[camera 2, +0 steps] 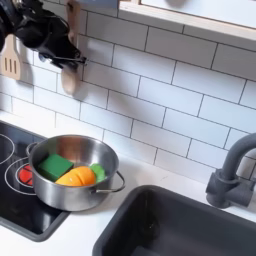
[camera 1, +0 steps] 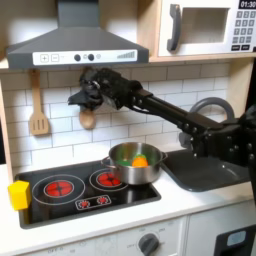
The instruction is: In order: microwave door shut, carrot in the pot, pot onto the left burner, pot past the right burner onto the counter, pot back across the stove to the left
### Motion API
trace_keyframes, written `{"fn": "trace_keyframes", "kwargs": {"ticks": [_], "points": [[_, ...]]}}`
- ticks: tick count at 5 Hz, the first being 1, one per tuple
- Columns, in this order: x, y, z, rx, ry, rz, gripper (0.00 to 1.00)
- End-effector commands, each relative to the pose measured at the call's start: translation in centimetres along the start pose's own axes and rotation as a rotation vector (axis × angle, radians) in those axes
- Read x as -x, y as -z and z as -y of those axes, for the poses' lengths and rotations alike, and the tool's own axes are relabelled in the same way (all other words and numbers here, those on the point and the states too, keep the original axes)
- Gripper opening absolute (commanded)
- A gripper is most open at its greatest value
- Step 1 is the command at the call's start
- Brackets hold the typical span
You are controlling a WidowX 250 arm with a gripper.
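The shiny steel pot (camera 1: 135,168) (camera 2: 70,190) stands at the stove's (camera 1: 60,205) right end, partly over the right red burner (camera 1: 106,181). Inside it lies the orange carrot (camera 1: 140,160) (camera 2: 76,177), beside a green piece (camera 2: 55,165). My gripper (camera 1: 78,97) (camera 2: 45,35) hangs high above the stove by the tiled wall, up and to the first exterior view's left of the pot, holding nothing that I can see. Its jaws are too dark to read. The microwave door (camera 1: 200,27) at upper right sits flush, with its grey handle (camera 1: 175,28) upright. Pale counter (camera 1: 180,205) (camera 2: 100,225) surrounds the stove.
A yellow block (camera 1: 18,193) sits at the stove's left end in the first exterior view. A dark sink (camera 1: 205,170) (camera 2: 190,225) with a grey faucet (camera 1: 215,105) (camera 2: 230,175) lies right of the pot. A wooden spatula (camera 1: 38,108) hangs on the wall under the range hood (camera 1: 75,45).
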State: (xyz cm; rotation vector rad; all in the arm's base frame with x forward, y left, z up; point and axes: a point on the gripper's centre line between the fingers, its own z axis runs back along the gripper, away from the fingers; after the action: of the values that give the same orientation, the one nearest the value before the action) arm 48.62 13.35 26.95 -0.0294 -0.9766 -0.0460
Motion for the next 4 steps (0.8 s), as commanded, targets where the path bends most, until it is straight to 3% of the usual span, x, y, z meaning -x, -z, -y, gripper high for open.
{"fn": "trace_keyframes", "kwargs": {"ticks": [1, 4], "points": [[-0.18, -1.01, 0.24, 0.004, 0.006, 0.021, 0.00], [-0.67, -1.21, 0.50, 0.002, 0.002, 0.044, 0.00]]}}
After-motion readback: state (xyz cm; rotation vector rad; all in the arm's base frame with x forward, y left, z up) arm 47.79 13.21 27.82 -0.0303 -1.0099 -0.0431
